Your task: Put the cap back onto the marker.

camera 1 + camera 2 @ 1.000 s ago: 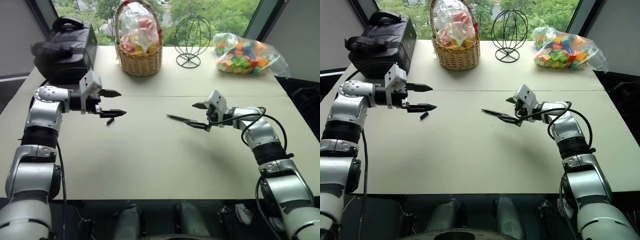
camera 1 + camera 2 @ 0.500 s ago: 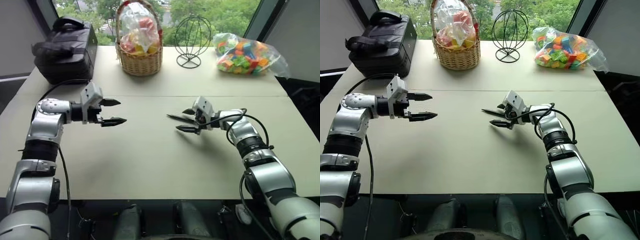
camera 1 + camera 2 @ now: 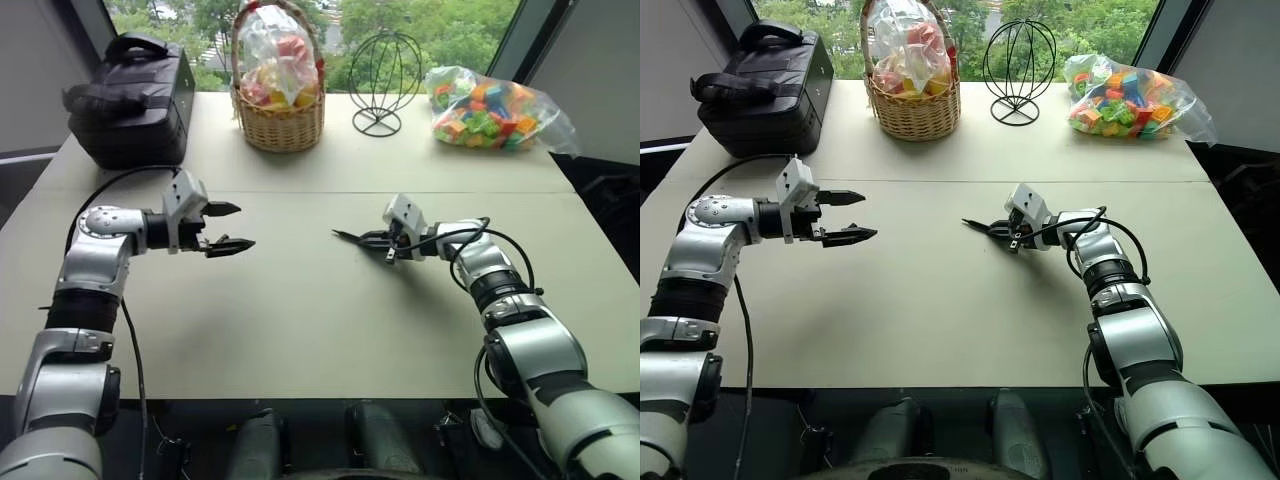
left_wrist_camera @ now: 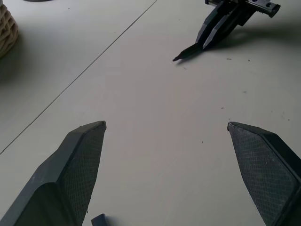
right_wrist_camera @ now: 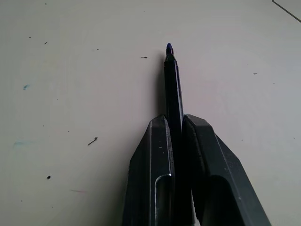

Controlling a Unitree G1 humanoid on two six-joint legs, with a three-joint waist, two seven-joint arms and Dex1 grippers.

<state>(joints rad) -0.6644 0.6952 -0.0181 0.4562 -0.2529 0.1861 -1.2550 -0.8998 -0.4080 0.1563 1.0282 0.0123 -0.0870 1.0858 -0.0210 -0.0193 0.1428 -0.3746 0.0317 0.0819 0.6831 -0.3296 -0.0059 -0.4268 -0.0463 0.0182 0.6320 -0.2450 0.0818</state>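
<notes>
The marker (image 5: 173,89) lies on the pale table (image 3: 300,320), slim and dark with a blue tip. My right gripper (image 3: 378,240) is low on the table right of centre and shut on the marker's rear part, so the tip (image 3: 340,234) sticks out to the left. My left gripper (image 3: 246,226) hovers open at the left, pointing toward the right one. The cap (image 4: 99,219), a tiny dark cylinder, lies on the table just under the left gripper, beside one finger (image 4: 80,160). In the head views the lower left finger covers it.
Along the table's far edge stand a black bag (image 3: 130,100), a wicker basket (image 3: 278,95) with wrapped items, a wire ball stand (image 3: 380,75) and a clear bag of colourful blocks (image 3: 485,108). A seam (image 3: 320,192) crosses the tabletop behind both grippers.
My right gripper sank onto the table around the marker and shut on it. The left gripper lowered a little over the cap and stayed open.
</notes>
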